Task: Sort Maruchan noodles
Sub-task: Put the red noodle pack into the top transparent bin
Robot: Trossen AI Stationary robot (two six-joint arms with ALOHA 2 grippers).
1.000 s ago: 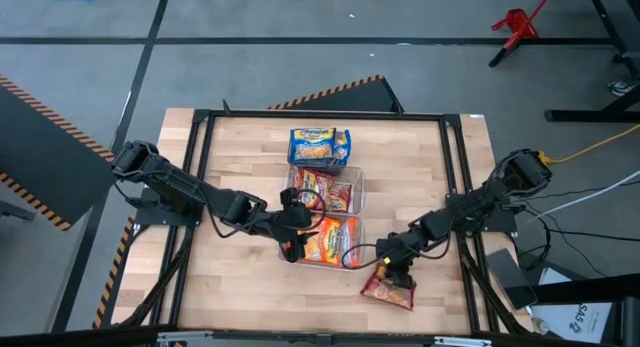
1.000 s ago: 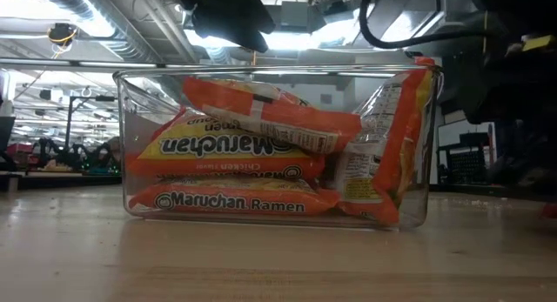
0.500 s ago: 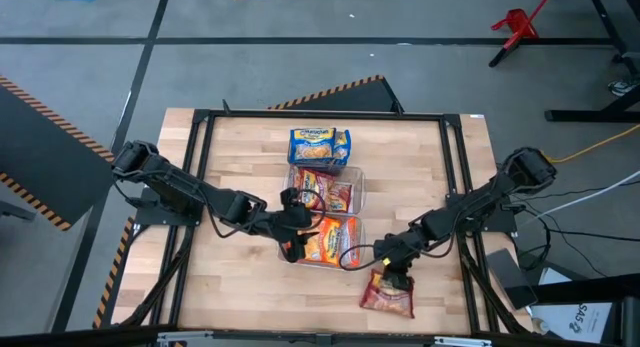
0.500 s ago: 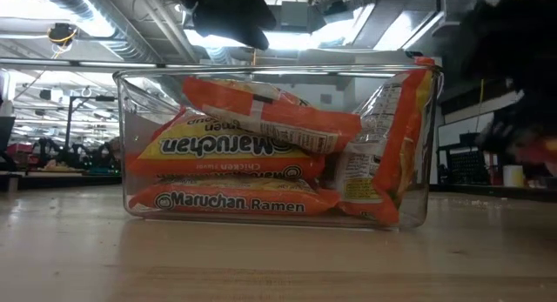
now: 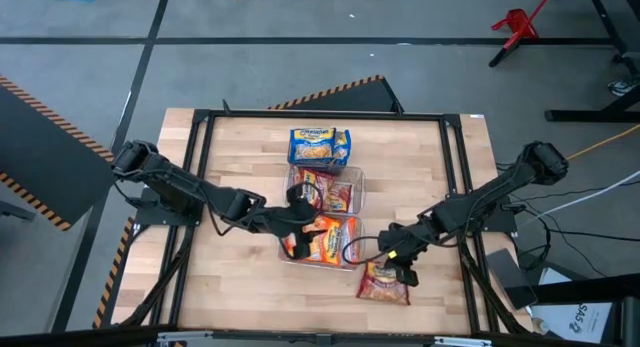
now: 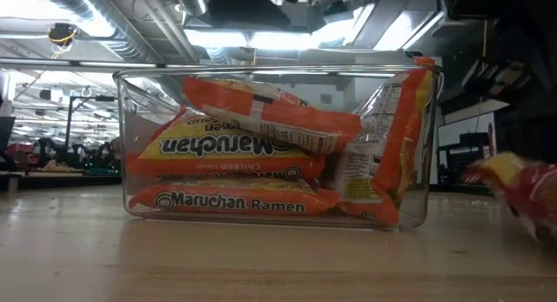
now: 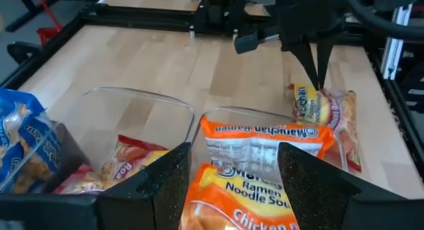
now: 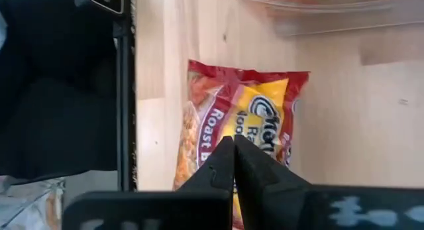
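a: where's the loose red packet (image 5: 384,283)?

b: tilted and lifted off the bench (image 5: 240,287), just beside the near right corner of the orange bin (image 5: 322,239). the right gripper (image 5: 404,272) sits right at its edge. in the right wrist view the jaws look pressed together over the packet, with no gap showing; they pinch the wrapper.

a: and its long axis?

b: runs roughly across the bench, tilted a little. the right arm is clearly nearer. the red bin (image 5: 325,189) lies further back, past the orange one, so the packet likely has to travel that way.

a: the left one?

b: the left gripper (image 5: 298,227) hovers over the orange bin, jaws partly open, holding nothing.

a: counts?

b: three bins in a row, the blue bin (image 5: 320,145) farthest. one loose red packet. orange packets i count about four in the low view; red and blue ones overlap too much to count.
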